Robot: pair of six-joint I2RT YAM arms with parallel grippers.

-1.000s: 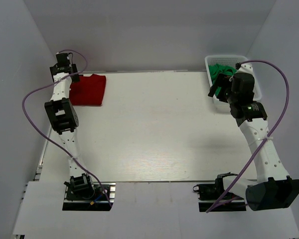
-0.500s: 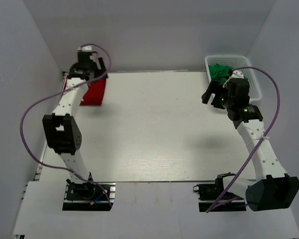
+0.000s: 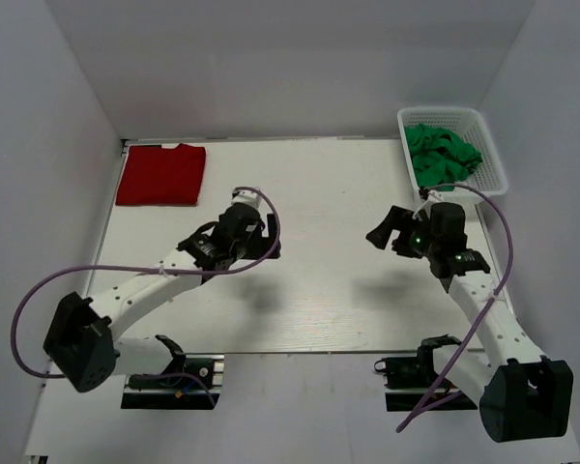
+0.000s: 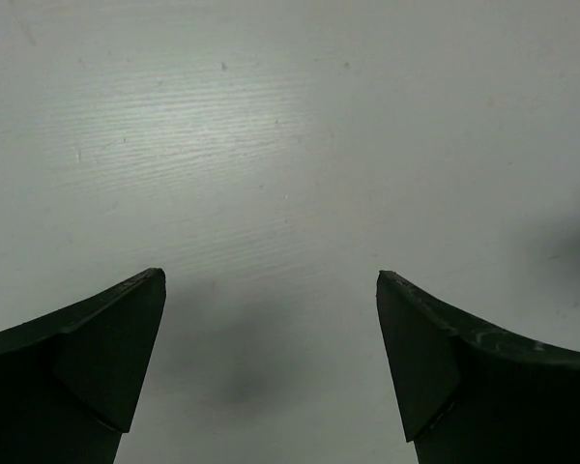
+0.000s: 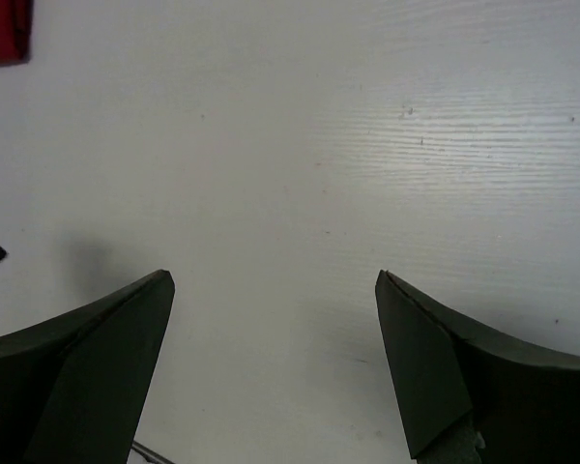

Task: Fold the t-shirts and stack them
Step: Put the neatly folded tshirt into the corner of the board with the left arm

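Observation:
A deep red t-shirt (image 3: 161, 175) lies folded flat at the table's far left corner; one corner of it shows in the right wrist view (image 5: 2, 29). Bright green t-shirts (image 3: 443, 153) are heaped in the white basket (image 3: 494, 170) at the far right. My left gripper (image 3: 269, 239) hangs over the middle of the table, open, with only bare tabletop between its fingers (image 4: 106, 348). My right gripper (image 3: 381, 232) hangs right of centre, facing left, open and empty too, its fingers (image 5: 435, 367) wide apart. Neither gripper touches any cloth.
White walls close in the table (image 3: 319, 280) at the back and both sides. Purple cables (image 3: 39, 290) loop from each arm. The arm bases (image 3: 169, 372) sit at the near edge.
My left arm has swung from the far left corner by the red t-shirt to the table's middle. My right arm has drawn back from the basket toward the centre. Both grippers stayed open.

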